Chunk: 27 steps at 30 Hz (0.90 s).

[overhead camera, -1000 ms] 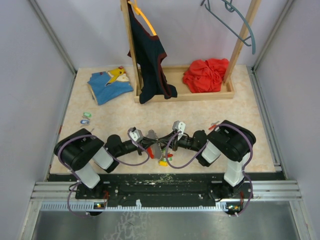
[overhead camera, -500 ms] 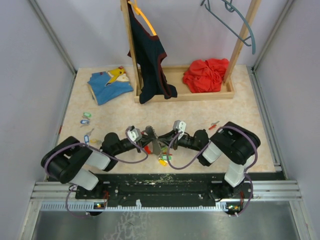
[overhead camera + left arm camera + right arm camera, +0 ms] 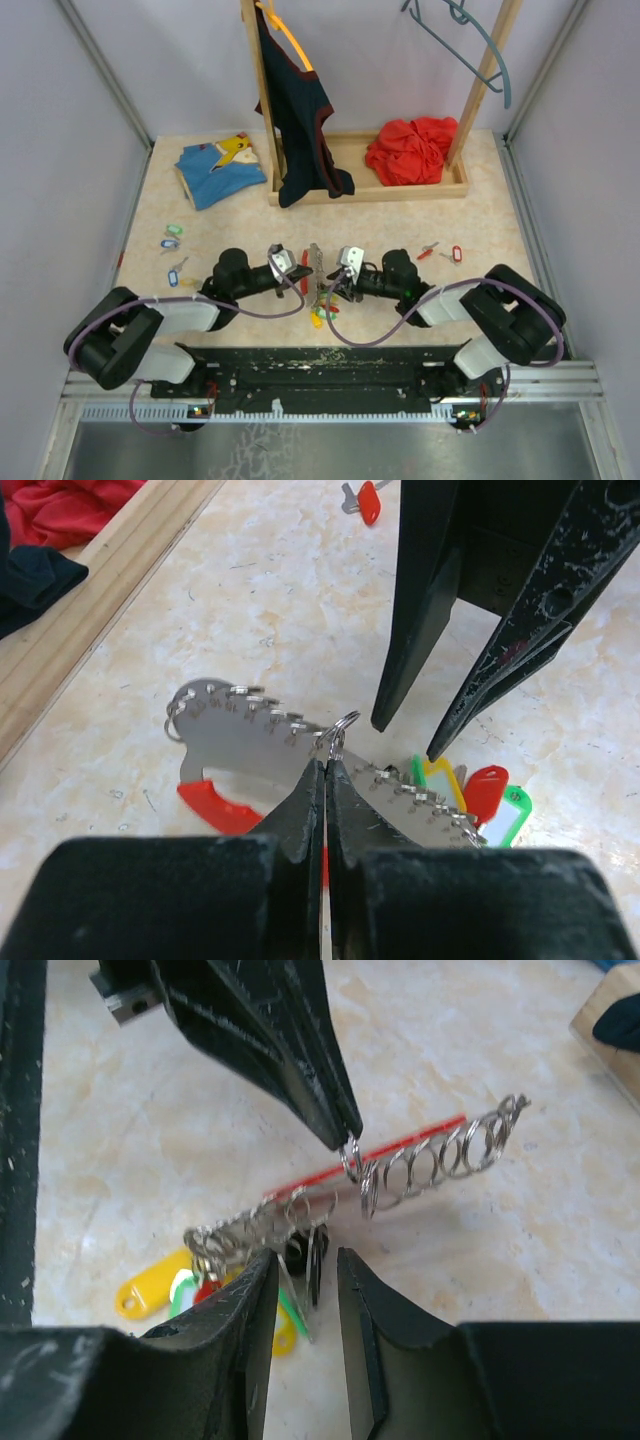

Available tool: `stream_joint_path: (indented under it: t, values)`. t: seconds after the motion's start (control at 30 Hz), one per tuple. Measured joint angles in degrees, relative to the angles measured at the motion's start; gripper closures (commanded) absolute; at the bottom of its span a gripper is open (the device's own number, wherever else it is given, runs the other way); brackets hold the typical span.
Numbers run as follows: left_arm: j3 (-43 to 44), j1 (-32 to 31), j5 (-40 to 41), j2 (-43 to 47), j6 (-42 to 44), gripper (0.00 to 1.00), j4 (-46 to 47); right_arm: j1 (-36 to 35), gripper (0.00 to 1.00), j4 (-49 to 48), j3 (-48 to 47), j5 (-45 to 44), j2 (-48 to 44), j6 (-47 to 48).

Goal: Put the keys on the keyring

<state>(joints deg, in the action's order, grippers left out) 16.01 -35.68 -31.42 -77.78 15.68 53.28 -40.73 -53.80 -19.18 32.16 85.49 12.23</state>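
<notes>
The keyring (image 3: 235, 735) is a flat metal plate (image 3: 315, 258) with a red edge and a row of small wire rings (image 3: 440, 1165), lying between both arms. My left gripper (image 3: 328, 763) (image 3: 302, 270) is shut, pinching one small ring at its tip. Several keys hang on the rings with yellow (image 3: 437, 777), red (image 3: 485, 792) and green (image 3: 512, 815) tags (image 3: 319, 317). My right gripper (image 3: 305, 1260) (image 3: 328, 284) is open, its fingers (image 3: 425, 630) either side of a hanging dark key (image 3: 312, 1252) without touching it.
Loose tagged keys lie at the left (image 3: 171, 237) (image 3: 180, 270) and two red ones at the right (image 3: 428, 250) (image 3: 455, 254). A wooden rack base (image 3: 360, 188) holds a red cloth (image 3: 410, 150) and a hanging dark shirt (image 3: 297, 110). Blue clothing (image 3: 218, 168) lies back left.
My right gripper has opened and my left has stayed shut on a ring. Both arms have stayed near the middle at about the same height, and the keyring has shifted farther back on the table.
</notes>
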Motion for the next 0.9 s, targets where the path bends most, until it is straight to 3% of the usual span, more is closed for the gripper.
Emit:
stream_joint_path:
  t: [0.27, 0.9]
  values:
    - [2.40, -0.50, 0.07, -0.87, 2.64, 1.00, -7.10, 1.44, 0.72, 8.48, -1.53, 1.07, -0.39, 5.75]
    - [2.82, -1.31, -1.70, -1.31, 4.17, 1.00, -8.76, 2.27, 0.78, 4.90, -6.88, 7.58, 3.58, 5.99]
